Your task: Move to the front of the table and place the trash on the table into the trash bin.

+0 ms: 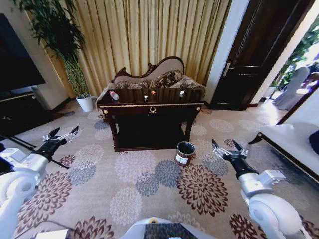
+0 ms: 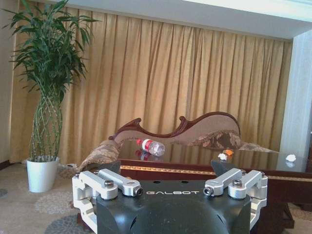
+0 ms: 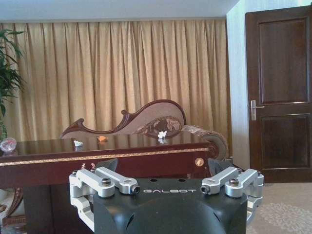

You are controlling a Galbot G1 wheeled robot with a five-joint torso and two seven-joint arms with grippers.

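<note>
In the head view the dark glossy desk (image 1: 152,107) with gold trim and a wreath emblem stands in the upper middle of the frame, in front of a carved sofa (image 1: 154,77) and yellow curtains (image 1: 149,35). On its top, toward the left end, lies a clear plastic bottle (image 1: 114,95) with a red cap and red-white label, on its side. Further right along the top sit a small white scrap (image 1: 145,96), an orange scrap (image 1: 153,92) and another white scrap (image 1: 182,92), each apart from the others. The small round brown trash bin (image 1: 184,153) with a black liner and a white label stands on the flowered carpet (image 1: 149,184) just right of centre, near the desk's front right leg but not touching it.

The left gripper (image 1: 64,135) hangs at the left edge of the frame, high over the carpet and well apart from the desk, its jaws spread and holding nothing. The right gripper (image 1: 228,148) hangs in the lower right, to the right of the bin, its jaws likewise released and empty.

In the left wrist view the bottle (image 2: 152,146) lies on the desk top beyond the spread fingers (image 2: 105,187), with a potted plant (image 2: 46,97) at the left. In the right wrist view the white scraps (image 3: 162,134) and orange scrap (image 3: 102,138) rest on the desk, a dark door (image 3: 280,92) at the right.
</note>
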